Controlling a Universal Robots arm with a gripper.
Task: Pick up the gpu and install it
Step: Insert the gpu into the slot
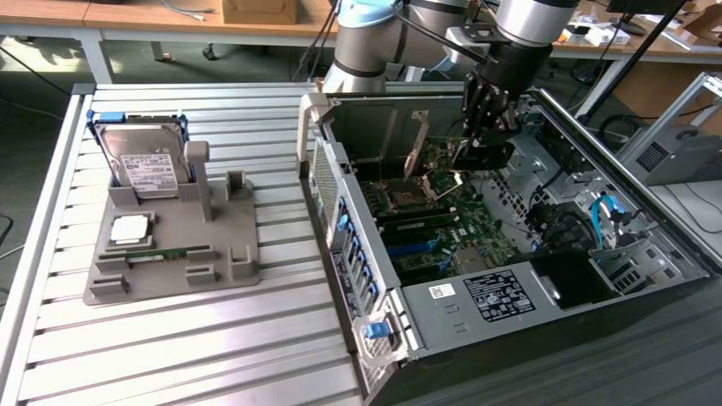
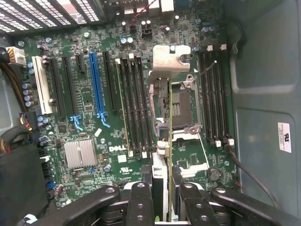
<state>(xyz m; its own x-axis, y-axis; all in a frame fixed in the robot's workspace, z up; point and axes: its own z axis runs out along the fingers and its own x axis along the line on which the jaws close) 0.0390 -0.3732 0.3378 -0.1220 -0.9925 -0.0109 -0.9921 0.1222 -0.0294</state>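
**Fig.** Arm [image 1: 367,38] extends into the open PC case [image 1: 338,199] from 12 o'clock in ext. view. Jaws clenched on the gpu [image 1: 442,161], card held on edge between them. Wrist view shows the gpu [image 2: 167,141] edge-on as a thin green line w/ a jaw against each face. Card is inside the case above the motherboard [image 1: 451,233], over the strip between the black RAM slots [image 2: 136,103] and the CPU socket [image 2: 181,101]. Contact w/ the board can't be told. Blue expansion slot [image 2: 97,80] lies well apart from the card, on the far side of the RAM slots. Grey fixture [image 1: 169,275] rests on the slatted worktop [image 1: 203,355] at 9 o'clock of the case in ext. view. It carries an HDD [image 1: 141,165] upright at its 12 o'clock end and a CPU chip [image 1: 130,228] near mid. A green memory stick [image 1: 169,253] lies just beside the chip toward 6 o'clock.
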